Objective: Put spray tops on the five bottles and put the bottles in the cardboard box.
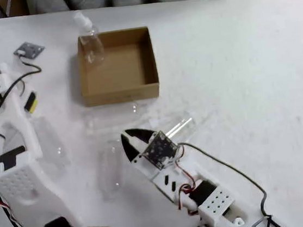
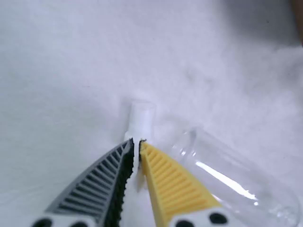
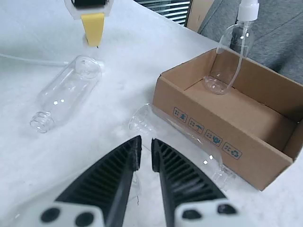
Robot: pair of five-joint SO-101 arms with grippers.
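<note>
A: What sits closest to the lens?

B: The right fingers, black and ribbed, with a narrow gap between them and nothing in it, low over the bench.

A: And the other arm?

B: The left fingers, one grey and one yellow, are shut just above a white spray top lying on the bench. Its cap shows past their tips.

A: Where is the cardboard box?

B: The cardboard box sits open toward the far side of the bench, well ahead of both arms. One bottle is in it: the capped bottle stands in a far corner, clear, with a white fitted top on its neck.

A: And the rest of the bottles?

B: Four clear ones lie on their sides on the bench, outside the box. The front bottle lies just along the box's near wall. The near bottle lies just beside the left fingers, its threaded neck open. The side bottle lies just beside the right fingers, and the middle bottle lies between the two arms.
</note>
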